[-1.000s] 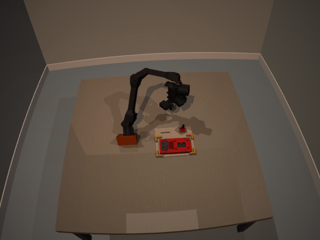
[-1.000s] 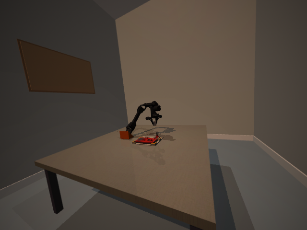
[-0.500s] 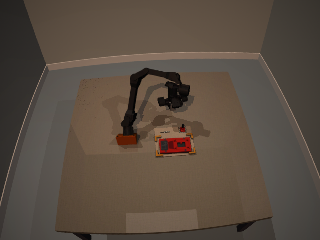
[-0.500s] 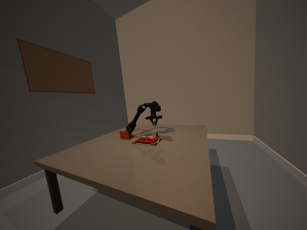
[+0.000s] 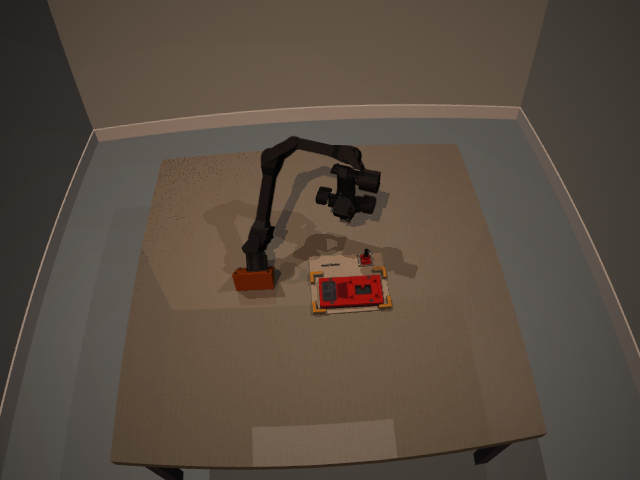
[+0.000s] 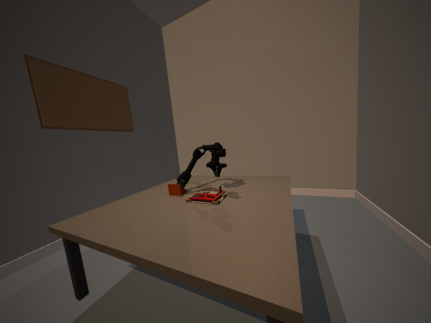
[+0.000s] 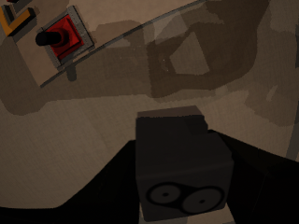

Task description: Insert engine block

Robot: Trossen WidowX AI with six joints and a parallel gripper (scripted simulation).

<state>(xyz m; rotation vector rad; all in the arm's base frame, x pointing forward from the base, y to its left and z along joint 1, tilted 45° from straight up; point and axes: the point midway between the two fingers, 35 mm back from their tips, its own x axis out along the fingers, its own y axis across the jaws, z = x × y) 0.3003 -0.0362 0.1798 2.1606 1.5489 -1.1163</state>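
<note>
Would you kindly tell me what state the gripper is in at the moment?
Gripper: closed on the dark grey engine block, held above the table.

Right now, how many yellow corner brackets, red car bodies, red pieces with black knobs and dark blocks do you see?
Yellow corner brackets: 4
Red car body: 1
Red piece with black knob: 1
Dark block: 1
Total: 7

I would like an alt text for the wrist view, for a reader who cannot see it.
The end effector grips a dark grey engine block marked with two discs, above a table. At upper left, a red piece with a black knob sits on a pale board.
</note>
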